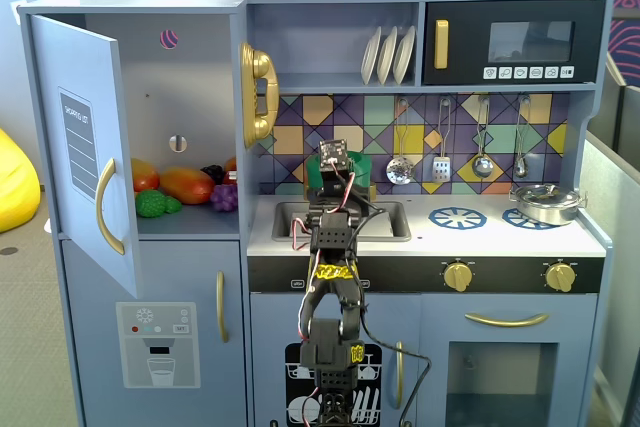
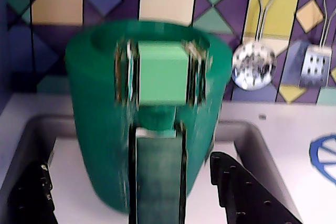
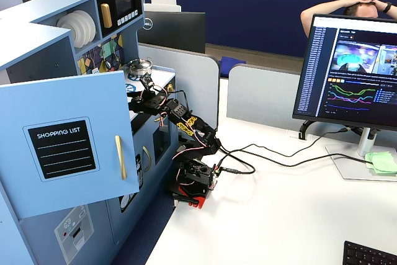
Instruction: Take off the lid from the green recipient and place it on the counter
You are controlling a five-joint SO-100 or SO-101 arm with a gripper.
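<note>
The green recipient [image 2: 105, 129] is a tall dark-green pot that fills the middle of the wrist view and appears to stand in the sink basin [image 2: 37, 129]. Its strap handle [image 2: 157, 177] faces me, topped by a lighter green block [image 2: 163, 72]. The picture is blurred, and I cannot make out the lid on the rim. My gripper [image 2: 136, 192] is open, with one black finger [image 2: 29, 192] left of the pot and the other [image 2: 247, 192] to its right, not touching it. In a fixed view the pot [image 1: 370, 169] shows behind the gripper [image 1: 340, 187], above the white counter [image 1: 500, 239].
A silver pan [image 1: 545, 204] sits on the right burner, with a blue burner ring [image 1: 457, 216] beside it. Utensils [image 2: 253, 65] hang on the tiled back wall. The cupboard door [image 1: 85, 147] stands open at the left, with toy fruit [image 1: 180, 185] inside.
</note>
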